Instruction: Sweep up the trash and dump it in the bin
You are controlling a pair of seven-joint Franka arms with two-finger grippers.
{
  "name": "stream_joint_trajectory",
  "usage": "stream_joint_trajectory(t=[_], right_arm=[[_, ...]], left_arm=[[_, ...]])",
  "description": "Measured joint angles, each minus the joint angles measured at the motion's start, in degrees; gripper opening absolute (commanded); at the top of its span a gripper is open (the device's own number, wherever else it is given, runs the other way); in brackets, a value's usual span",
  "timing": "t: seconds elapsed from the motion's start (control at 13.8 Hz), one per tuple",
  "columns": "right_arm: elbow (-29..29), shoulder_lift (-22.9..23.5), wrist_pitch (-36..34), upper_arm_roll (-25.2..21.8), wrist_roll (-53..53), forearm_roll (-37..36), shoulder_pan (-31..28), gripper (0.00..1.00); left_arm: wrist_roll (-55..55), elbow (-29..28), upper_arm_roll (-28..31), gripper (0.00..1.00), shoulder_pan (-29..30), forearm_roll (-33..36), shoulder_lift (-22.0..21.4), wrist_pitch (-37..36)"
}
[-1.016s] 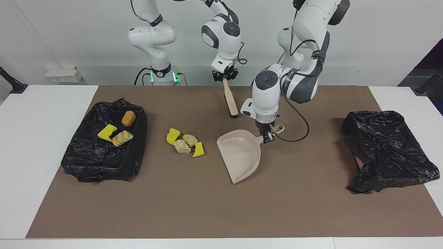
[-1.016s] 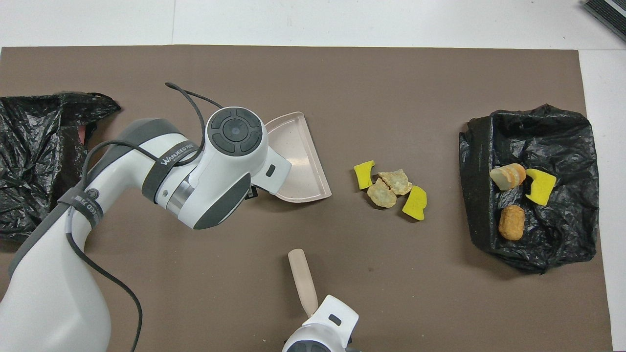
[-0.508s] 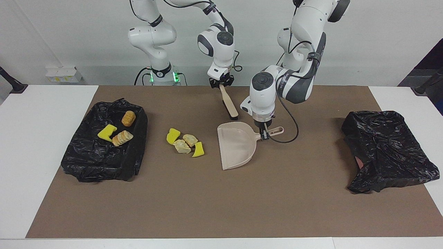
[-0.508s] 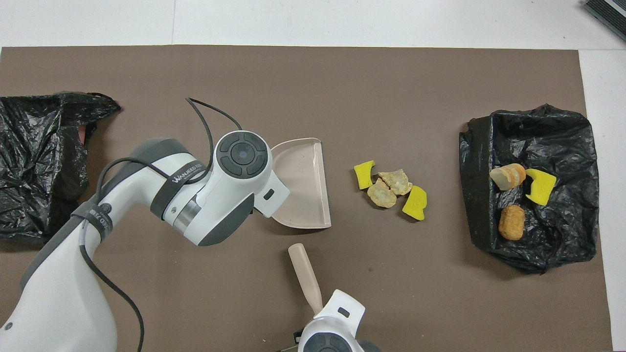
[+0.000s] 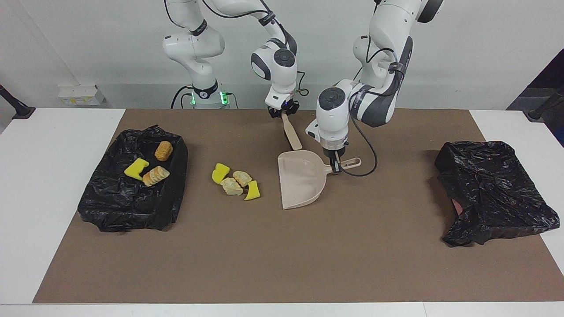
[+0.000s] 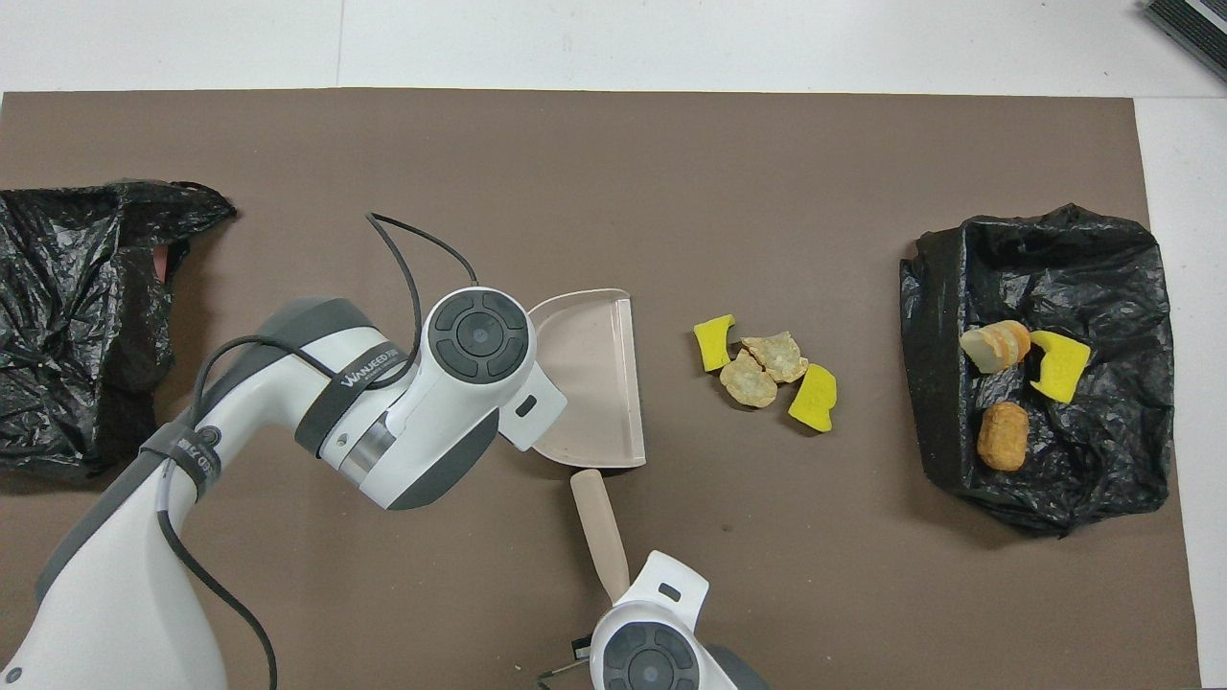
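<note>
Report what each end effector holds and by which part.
Left end effector: dustpan, by its handle. Right end effector: brush, by its handle, near the head.

A beige dustpan (image 6: 590,379) lies mid-worktop, four trash bits (image 6: 765,369) just beside its open edge. Three more sit in the black-lined bin (image 6: 1102,287) at the right arm's end.

Facing camera high, opposite robots; overhead steep; both share mat (image 5: 282,246).

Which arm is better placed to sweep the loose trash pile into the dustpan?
Right. The right gripper holds the brush close to the dustpan, whose mouth faces the trash pile; the left gripper is busy holding the dustpan.
</note>
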Motion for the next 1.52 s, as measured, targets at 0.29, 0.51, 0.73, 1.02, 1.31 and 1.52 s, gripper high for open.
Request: stream_joint_trajectory(t=[0.29,0.51,0.73,1.02,1.31,1.52], right_arm=[[0.1,0.0,0.0,0.0,-1.0,0.0,0.0,0.69],[0.7,0.0,-0.3,0.0,-1.1,0.0,0.0,0.69],[2.0,0.0,-1.0,0.0,-1.3,0.0,-0.1,0.66],[2.3,0.0,-1.2,-0.1,-3.4,-0.6,-0.3,0.0],[2.5,-0.1,-1.6,-0.1,-3.9,-1.4,-0.6,0.0],[5.6,-1.4,-7.9,-2.1,-3.9,-1.5,-0.9,0.0]], left_arm=[[0.0,-0.4,0.0,0.0,0.0,0.0,-0.3,0.1],[0.0,-0.4,0.0,0.0,0.0,0.0,-0.3,0.1],[0.0,-0.4,0.0,0.0,0.0,0.0,-0.3,0.1],[0.0,-0.5,0.0,0.0,0.0,0.0,-0.3,0.3],[0.0,-0.5,0.0,0.0,0.0,0.0,-0.3,0.9],[0.0,-0.5,0.0,0.0,0.0,0.0,-0.3,1.0]])
